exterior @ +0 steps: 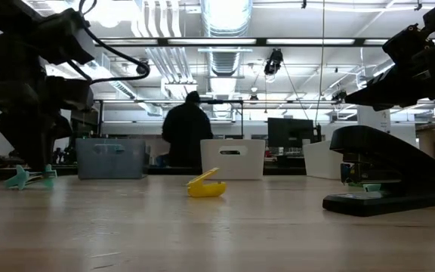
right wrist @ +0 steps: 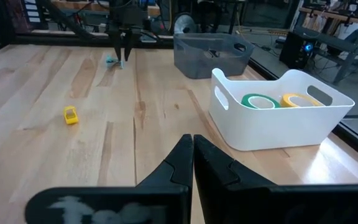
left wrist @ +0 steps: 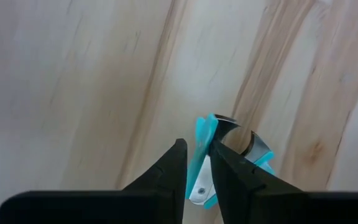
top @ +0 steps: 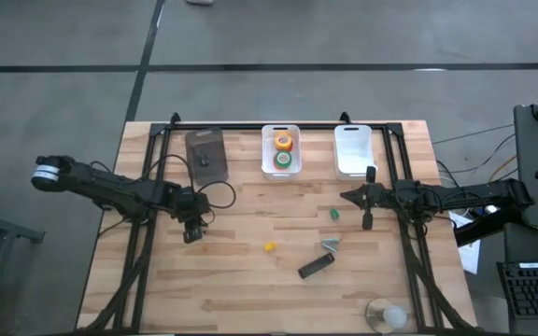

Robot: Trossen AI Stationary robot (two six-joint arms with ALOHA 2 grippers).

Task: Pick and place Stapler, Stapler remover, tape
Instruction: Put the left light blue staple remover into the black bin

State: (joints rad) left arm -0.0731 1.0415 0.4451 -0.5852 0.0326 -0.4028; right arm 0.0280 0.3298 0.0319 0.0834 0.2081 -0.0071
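Observation:
My left gripper (left wrist: 196, 163) points down over the table's left middle, part open around a teal staple remover (left wrist: 202, 144) with silvery claws, also seen in the low view as the teal remover (exterior: 27, 178). My right gripper (right wrist: 192, 151) hovers shut at the right, in front of the empty white bin (top: 353, 150). The black stapler (top: 316, 266) lies flat near the table's near middle. Green and orange tape rolls (top: 282, 150) sit inside the middle white bin (top: 267, 168). Yellow (top: 269, 246), green (top: 334, 213) and silvery (top: 330, 245) removers lie loose on the wood. My left gripper is about to pinch the teal staple remover's plastic handle wing (left wrist: 199, 149) between its two fingers, which come from above and point down. The silvery claws (left wrist: 253, 144) stick out past the fingertips. In the low view the remover sits at table-top level; it is not yet lifted.
A grey bin (top: 205, 154) stands at the far left of the bin row. A clear round object (top: 386, 315) sits at the near right edge. Bare wood lies between the two arms. A person stands in the room beyond the table (exterior: 189, 132).

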